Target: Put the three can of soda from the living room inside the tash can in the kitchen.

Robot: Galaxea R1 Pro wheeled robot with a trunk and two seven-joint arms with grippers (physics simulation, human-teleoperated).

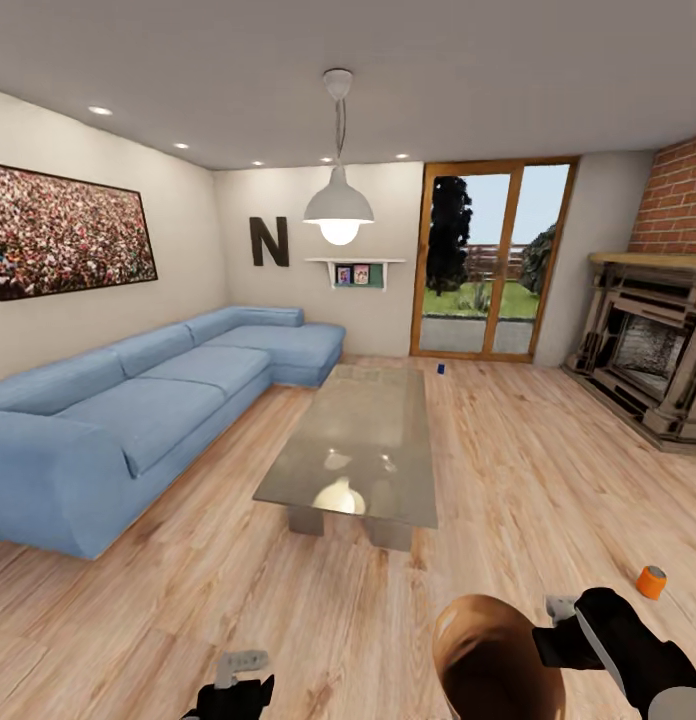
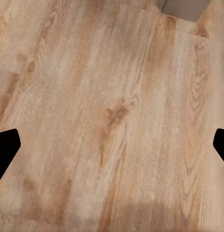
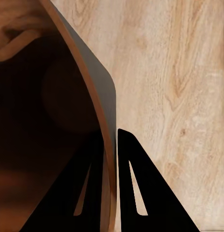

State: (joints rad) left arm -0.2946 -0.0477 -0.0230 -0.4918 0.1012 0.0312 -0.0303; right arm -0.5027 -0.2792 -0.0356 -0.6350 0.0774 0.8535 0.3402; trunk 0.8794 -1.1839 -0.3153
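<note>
I am in the living room. A bright orange soda can (image 1: pixel 650 581) stands on the wood floor, just beyond my right arm. A dark blue can (image 1: pixel 441 368) stands far off on the floor near the glass doors. The other orange can is out of view. My right gripper (image 1: pixel 548 635) is shut on the rim of the trash can (image 1: pixel 493 660), which is copper-brown inside. In the right wrist view one finger (image 3: pixel 88 183) is inside the trash can's wall (image 3: pixel 100 92) and one outside. My left gripper (image 1: pixel 238 680) hangs open over bare floor, its fingertips (image 2: pixel 7 147) wide apart.
A glass coffee table (image 1: pixel 363 440) stands straight ahead, with a long blue corner sofa (image 1: pixel 138 400) to its left. A brick fireplace (image 1: pixel 648 350) fills the right wall. Wood floor runs between the table and the fireplace toward the glass doors (image 1: pixel 488 265).
</note>
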